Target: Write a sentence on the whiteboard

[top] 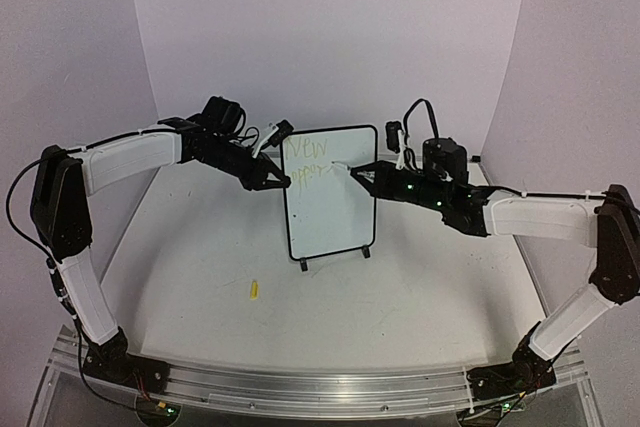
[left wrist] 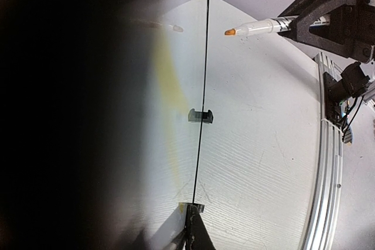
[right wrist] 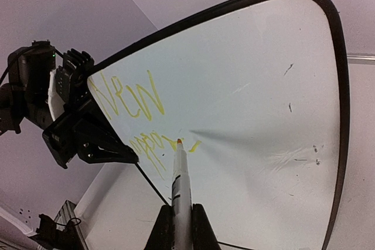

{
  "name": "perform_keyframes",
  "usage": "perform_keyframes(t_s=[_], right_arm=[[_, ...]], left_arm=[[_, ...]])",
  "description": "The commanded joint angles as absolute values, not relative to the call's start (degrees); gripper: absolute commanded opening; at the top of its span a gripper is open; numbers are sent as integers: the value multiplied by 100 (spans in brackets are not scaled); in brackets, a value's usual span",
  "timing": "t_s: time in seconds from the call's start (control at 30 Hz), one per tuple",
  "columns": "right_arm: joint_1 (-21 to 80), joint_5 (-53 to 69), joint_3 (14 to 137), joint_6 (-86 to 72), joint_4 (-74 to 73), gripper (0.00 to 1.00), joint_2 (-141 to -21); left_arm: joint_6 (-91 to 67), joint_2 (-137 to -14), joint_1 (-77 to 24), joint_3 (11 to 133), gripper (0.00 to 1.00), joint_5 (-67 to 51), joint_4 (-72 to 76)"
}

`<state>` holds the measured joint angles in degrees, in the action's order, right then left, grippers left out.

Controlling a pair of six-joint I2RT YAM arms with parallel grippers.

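Note:
The whiteboard (top: 335, 222) stands upright on its two feet at the table's middle. The sentence (top: 308, 159) shows as two lines of yellow-green writing at the board's top left, also clear in the right wrist view (right wrist: 133, 99). My left gripper (top: 284, 183) is shut on the board's left edge (left wrist: 201, 86), pinching it at the fingertips (left wrist: 192, 209). My right gripper (right wrist: 180, 209) is shut on a white marker (right wrist: 181, 174). The marker's orange tip sits at the end of the second line, at or just off the surface. The left wrist view shows the same marker (left wrist: 258, 26).
A small yellow marker cap (top: 254, 289) lies on the table, front left of the board. The board's black feet (top: 303, 265) rest on the white tabletop. An aluminium rail (top: 330, 379) runs along the near edge. Pale walls close in the back and sides.

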<state>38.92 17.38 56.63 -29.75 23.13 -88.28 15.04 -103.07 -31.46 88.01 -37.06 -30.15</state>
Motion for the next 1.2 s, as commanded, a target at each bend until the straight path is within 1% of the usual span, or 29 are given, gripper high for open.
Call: perform_keyframes(t_s=[0.0,0.4,1.17], right_arm=[[3876,1796,6010,-2882,2522,0,-8963],[3876,1491,6106,-2903,2337,0,-9184],[3876,1398,5506,-3161,2252,0,-9077]], left_arm=[[1732,-10134,-3166,8737,0,-3261,-3507],[1737,-10134,-3164,8736,0,-3254,-3507],[1732,-10150,-3164,8735,0,-3255,-3507]])
